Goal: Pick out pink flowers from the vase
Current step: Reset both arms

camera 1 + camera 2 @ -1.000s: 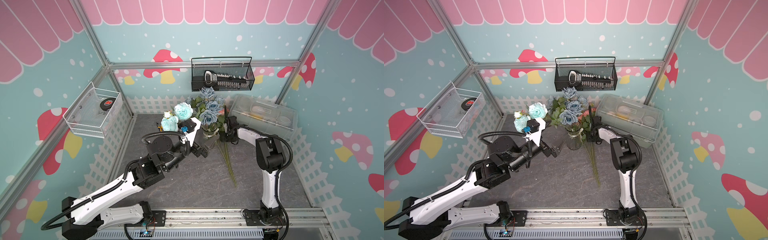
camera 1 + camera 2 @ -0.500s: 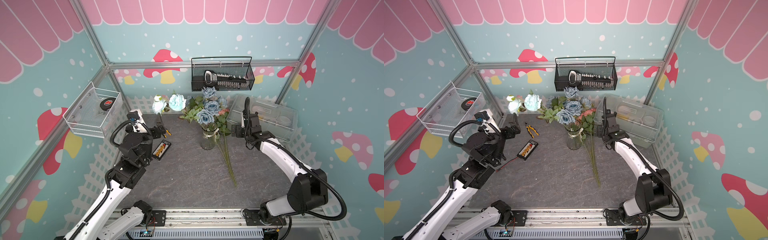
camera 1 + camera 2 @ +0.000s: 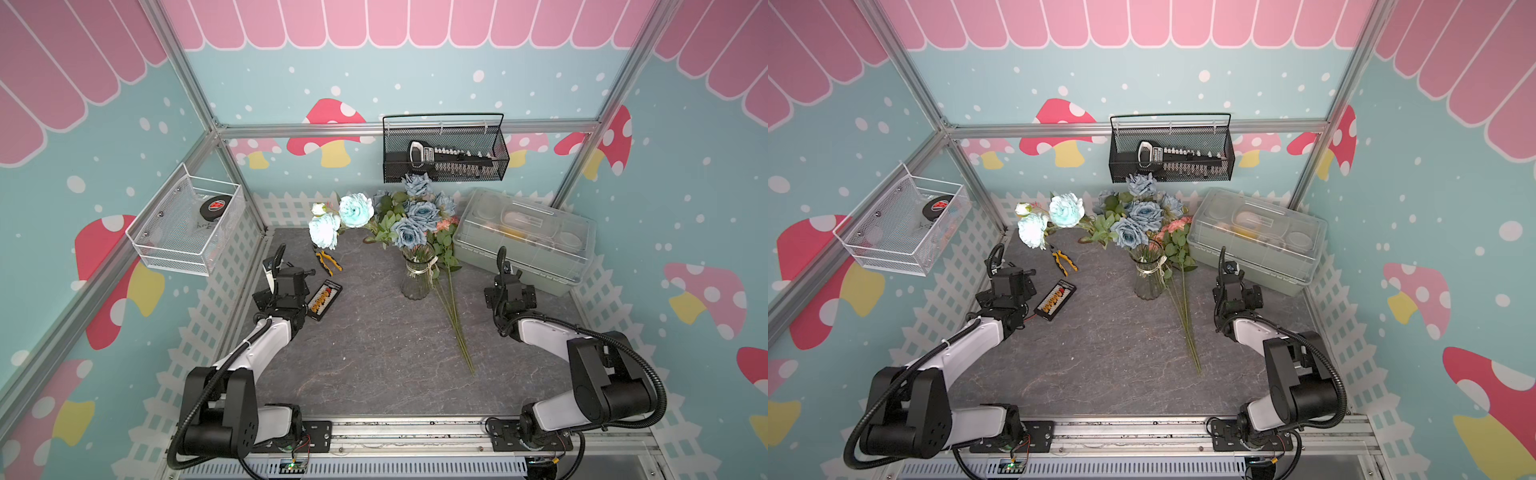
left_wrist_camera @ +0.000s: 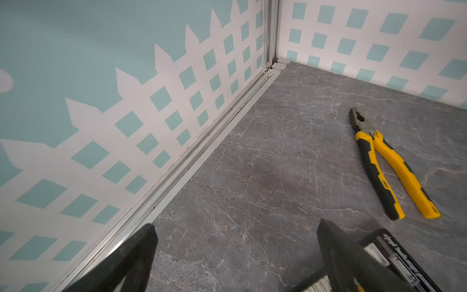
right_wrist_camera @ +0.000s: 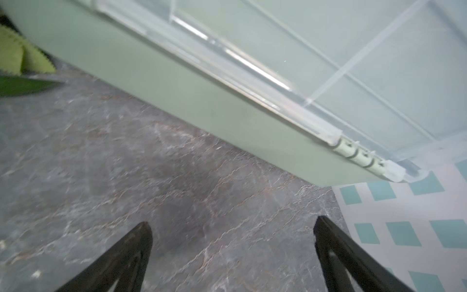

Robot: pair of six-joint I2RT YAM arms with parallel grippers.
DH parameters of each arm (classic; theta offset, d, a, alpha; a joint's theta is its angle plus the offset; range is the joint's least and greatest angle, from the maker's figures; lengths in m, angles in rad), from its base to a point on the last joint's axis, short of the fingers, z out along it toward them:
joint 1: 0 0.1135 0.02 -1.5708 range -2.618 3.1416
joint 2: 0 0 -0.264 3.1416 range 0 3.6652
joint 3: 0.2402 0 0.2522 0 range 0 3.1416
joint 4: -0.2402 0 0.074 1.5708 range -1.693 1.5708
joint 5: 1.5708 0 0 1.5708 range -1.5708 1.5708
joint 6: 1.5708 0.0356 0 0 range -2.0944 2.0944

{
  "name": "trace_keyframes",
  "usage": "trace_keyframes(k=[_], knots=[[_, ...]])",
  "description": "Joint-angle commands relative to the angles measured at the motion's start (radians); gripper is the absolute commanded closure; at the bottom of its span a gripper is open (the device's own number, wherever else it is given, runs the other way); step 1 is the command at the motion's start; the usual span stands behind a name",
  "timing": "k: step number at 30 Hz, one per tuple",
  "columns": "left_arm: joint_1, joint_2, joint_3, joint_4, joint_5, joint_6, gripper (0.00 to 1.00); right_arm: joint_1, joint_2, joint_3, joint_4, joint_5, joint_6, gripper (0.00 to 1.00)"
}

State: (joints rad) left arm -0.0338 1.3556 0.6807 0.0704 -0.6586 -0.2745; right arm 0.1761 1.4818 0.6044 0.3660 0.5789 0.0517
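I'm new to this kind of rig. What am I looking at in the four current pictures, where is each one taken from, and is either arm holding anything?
A left arm and a right arm are mounted at the near edge of a grey table inside a decorated booth. Two pictures look down from overhead and show nearly the same view. The other two come from cameras on the arms' wrists, looking out past the fingers.

On the table are:
- a glass vase with grey-blue roses
- pale aqua blooms beside the roses
- pink flowers, whose long stems lie on the table next to the vase
- yellow pliers
- a small black case
- a lidded plastic box

The left end effector is open over bare table near the pliers. The right end effector is open in front of the box. Neither holds anything.
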Motion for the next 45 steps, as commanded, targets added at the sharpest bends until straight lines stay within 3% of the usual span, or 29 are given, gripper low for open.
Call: trace_keyframes(k=[1,6,9,12,15,16,17,19,23,26,28,29,31,32,34,36,45], knots=[[-0.001,0.056,-0.092,0.244,-0.065,-0.024,0.01,-0.019,-0.005,-0.085,0.264,0.016,-0.024,0.01],[-0.069,0.059,-0.217,0.570,-0.032,0.107,0.01,-0.088,0.002,-0.152,0.357,-0.122,0.022,0.01],[-0.107,0.141,-0.236,0.723,-0.037,0.191,0.01,-0.100,0.006,-0.162,0.373,-0.157,0.024,0.01],[-0.130,0.199,-0.126,0.586,0.014,0.248,0.01,-0.124,-0.002,-0.202,0.433,-0.218,0.031,0.01],[-0.124,0.241,-0.027,0.428,0.018,0.233,0.01,-0.124,0.057,-0.277,0.639,-0.226,0.007,0.01],[-0.123,0.247,0.002,0.368,0.022,0.218,0.01,-0.122,0.040,-0.280,0.623,-0.228,0.016,0.01],[-0.123,0.256,0.004,0.377,0.019,0.227,0.01,-0.125,0.025,-0.269,0.566,-0.222,0.032,0.02],[-0.124,0.240,-0.016,0.391,0.020,0.221,0.01,-0.124,0.049,-0.272,0.621,-0.206,0.022,0.01],[-0.123,0.159,-0.205,0.666,0.012,0.212,0.01,-0.124,0.039,-0.265,0.587,-0.198,0.030,0.01],[-0.060,0.137,-0.281,0.756,0.245,0.204,0.01,-0.124,0.046,-0.271,0.613,-0.201,0.023,0.01],[-0.050,0.214,-0.306,0.897,0.289,0.238,0.01,-0.125,0.034,-0.264,0.576,-0.201,0.029,0.01],[-0.047,0.158,-0.283,0.758,0.308,0.208,0.01,-0.123,0.042,-0.269,0.598,-0.200,0.025,0.01],[-0.051,0.207,-0.307,0.893,0.298,0.240,0.01,-0.122,0.041,-0.268,0.596,-0.199,0.024,0.01],[-0.055,0.168,-0.292,0.794,0.294,0.217,0.01,-0.121,0.039,-0.263,0.584,-0.198,0.023,0.01],[-0.047,0.200,-0.305,0.875,0.305,0.235,0.01,-0.121,0.045,-0.262,0.591,-0.199,0.021,0.01],[-0.043,0.165,-0.286,0.781,0.318,0.215,0.01,-0.121,0.050,-0.257,0.586,-0.199,0.020,0.01],[-0.031,0.183,-0.293,0.829,0.333,0.218,0.01,-0.121,0.045,-0.263,0.590,-0.199,0.020,0.01]])
